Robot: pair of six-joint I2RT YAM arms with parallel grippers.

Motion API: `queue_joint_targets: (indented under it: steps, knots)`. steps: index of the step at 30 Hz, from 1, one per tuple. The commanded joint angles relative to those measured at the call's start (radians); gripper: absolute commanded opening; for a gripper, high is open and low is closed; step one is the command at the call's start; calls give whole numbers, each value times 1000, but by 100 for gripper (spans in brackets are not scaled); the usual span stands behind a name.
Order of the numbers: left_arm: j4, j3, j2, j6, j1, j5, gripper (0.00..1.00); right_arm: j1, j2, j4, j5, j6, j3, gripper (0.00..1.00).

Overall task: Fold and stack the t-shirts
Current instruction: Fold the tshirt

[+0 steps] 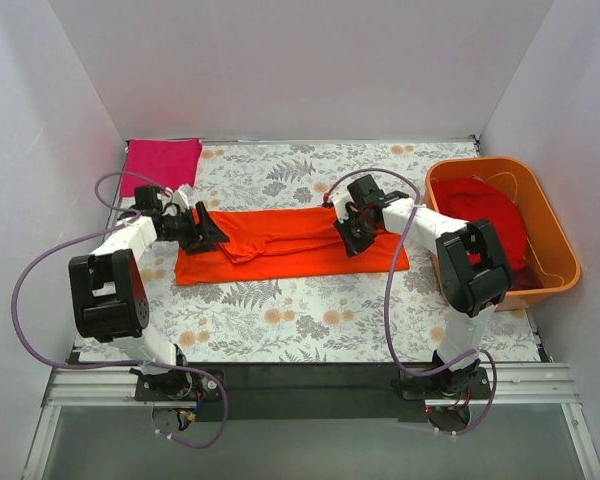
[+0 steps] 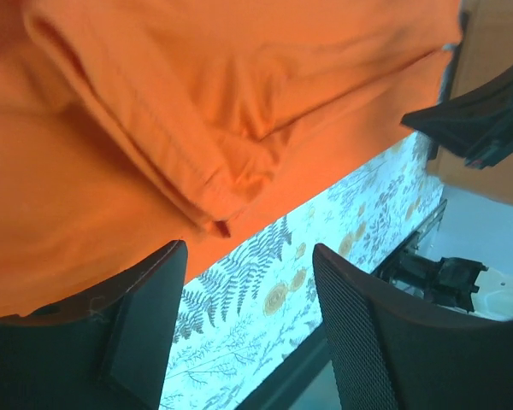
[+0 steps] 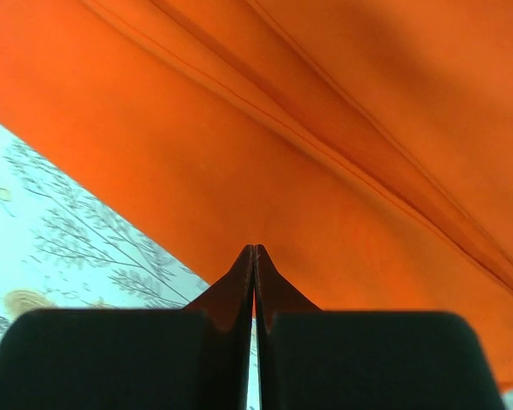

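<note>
Magenta-pink t-shirt (image 1: 163, 163) appears only overhead; wrist views show orange t-shirt (image 2: 154, 102).

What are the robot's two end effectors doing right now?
Left end effector: open, holding nothing.
Right end effector: closed at the orange t-shirt; whether it pinches cloth cannot be told.

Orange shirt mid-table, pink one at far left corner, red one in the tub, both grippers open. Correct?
One error: the right gripper is shut, its fingers pressed together in the right wrist view. Only the left gripper is open. The orange shirt, pink shirt and red shirt in the tub are as stated.
</note>
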Motion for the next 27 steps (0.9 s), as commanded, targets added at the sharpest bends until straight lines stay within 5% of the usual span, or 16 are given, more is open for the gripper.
queue_joint_targets:
  steps: [1,8,27]
  knots:
    - [75,-61,8,-66,-39,-33,60,-22,-43,-35,83,-48,-13,1]
    - [162,-79,74,-110,-103,-102,68,-40,-49,-38,123,-77,-45,1]
    - [320,72,195,-169,-269,-50,65,-89,-60,-52,121,-105,-61,1]
